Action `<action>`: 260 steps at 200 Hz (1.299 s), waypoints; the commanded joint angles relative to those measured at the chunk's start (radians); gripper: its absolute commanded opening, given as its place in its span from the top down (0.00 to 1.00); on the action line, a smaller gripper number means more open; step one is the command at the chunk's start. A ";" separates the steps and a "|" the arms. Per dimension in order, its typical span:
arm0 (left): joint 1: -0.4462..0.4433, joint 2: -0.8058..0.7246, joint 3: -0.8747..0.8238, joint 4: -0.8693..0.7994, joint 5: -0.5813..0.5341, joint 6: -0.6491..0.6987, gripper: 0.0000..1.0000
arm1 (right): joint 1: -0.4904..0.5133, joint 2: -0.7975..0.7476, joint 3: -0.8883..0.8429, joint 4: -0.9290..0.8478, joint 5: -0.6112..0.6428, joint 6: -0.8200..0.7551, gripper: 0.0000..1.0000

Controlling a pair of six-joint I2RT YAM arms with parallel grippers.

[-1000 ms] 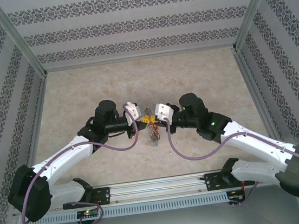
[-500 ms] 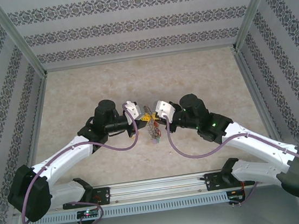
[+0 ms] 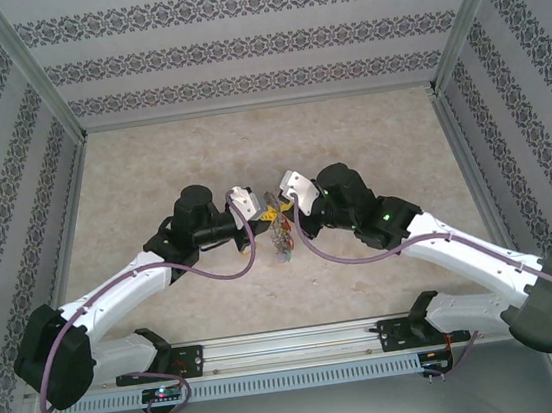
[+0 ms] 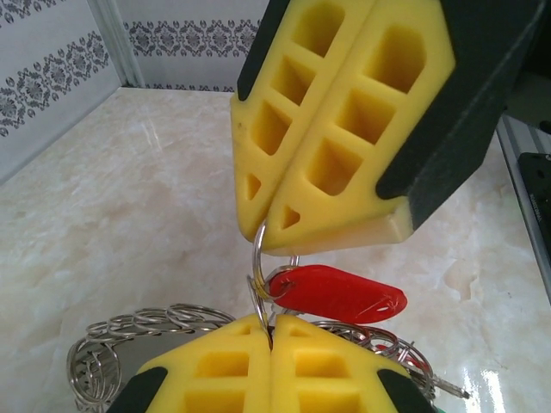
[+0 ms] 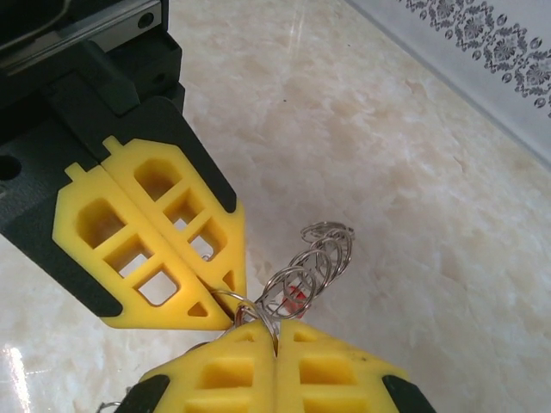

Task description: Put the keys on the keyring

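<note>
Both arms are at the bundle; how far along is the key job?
Done: the keyring already carries many rings on its rim. In hand: left gripper and right gripper, both shut, the left pinching the keyring, the right the small ring bearing the red tag. Left: seating it on the hoop, which I cannot confirm, then releasing.

text: none legible | red tag [image 4: 340, 292] just below right gripper [image 4: 274, 227] tips: face blank as far as seen | wall bands [image 3: 256, 46]: ornament, lettering possibly too fine to read
</note>
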 commanded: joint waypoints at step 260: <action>-0.051 0.016 -0.086 0.195 -0.047 -0.026 0.94 | 0.004 0.100 0.144 -0.146 0.225 0.175 1.00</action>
